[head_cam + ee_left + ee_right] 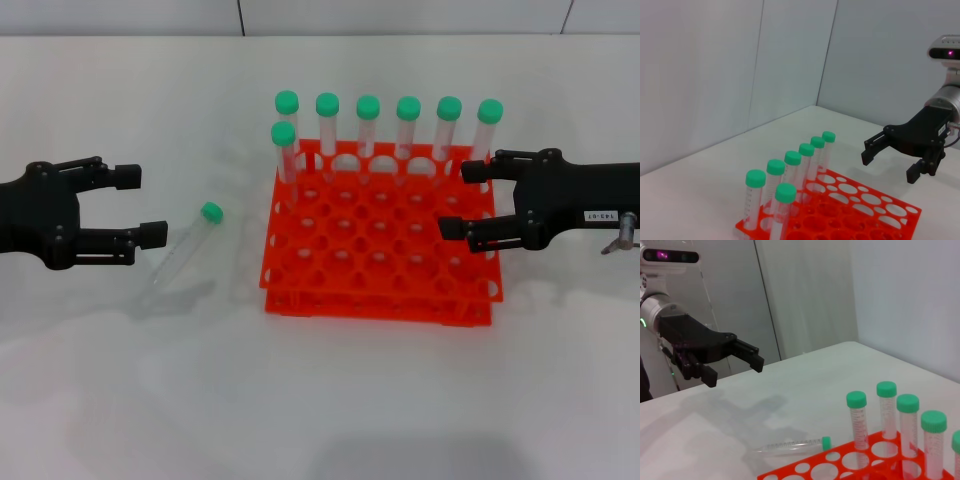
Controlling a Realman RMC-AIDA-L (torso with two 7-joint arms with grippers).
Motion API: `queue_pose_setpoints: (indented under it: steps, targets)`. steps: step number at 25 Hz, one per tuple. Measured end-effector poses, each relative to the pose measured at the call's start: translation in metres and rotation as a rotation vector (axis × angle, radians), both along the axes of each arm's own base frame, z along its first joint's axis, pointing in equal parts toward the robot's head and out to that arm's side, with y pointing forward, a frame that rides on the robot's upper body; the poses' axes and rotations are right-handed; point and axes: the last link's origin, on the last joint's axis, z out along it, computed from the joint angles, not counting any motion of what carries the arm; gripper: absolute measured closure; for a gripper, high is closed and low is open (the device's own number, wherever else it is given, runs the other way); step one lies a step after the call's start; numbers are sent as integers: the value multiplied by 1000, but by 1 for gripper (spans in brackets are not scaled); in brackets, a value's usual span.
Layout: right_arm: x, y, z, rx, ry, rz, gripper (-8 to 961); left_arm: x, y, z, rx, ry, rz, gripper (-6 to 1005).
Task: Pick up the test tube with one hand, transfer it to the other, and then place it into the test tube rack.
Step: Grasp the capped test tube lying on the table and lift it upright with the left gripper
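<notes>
Pickup not started yet: test tube [186, 244] lies on the bench [320, 400], left end effector [146, 206] open beside it. Right end effector [463, 198] open over the test tube rack [380, 290]. Next, left should straddle and close.

Bright, even light; soft faint shadows on the table [320, 400], all sharp.
</notes>
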Motion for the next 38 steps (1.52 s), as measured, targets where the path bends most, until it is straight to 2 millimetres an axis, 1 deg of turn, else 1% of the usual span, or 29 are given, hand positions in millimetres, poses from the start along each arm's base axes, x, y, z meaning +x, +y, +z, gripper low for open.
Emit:
queue_pose_setpoints:
  steps: [16,21,24,27,34,38]
  targets:
    - [-1,1,0,1,1,3,94,-1,0,0,7,1,5,125]
    - [-3,1,0,1,4,7,94,-3,-1,1,8,2,17,128]
    - [-6,2,-1,0,11,14,94,-9,-1,6,-10,33,51,131]
    - [-9,3,-1,-1,17,22,94,-11,4,11,-29,73,87,133]
    - [-14,4,-1,-1,19,39,93,-13,29,20,-92,269,232,138]
    - [-17,4,-2,-5,25,45,93,-11,41,21,-96,324,283,141]
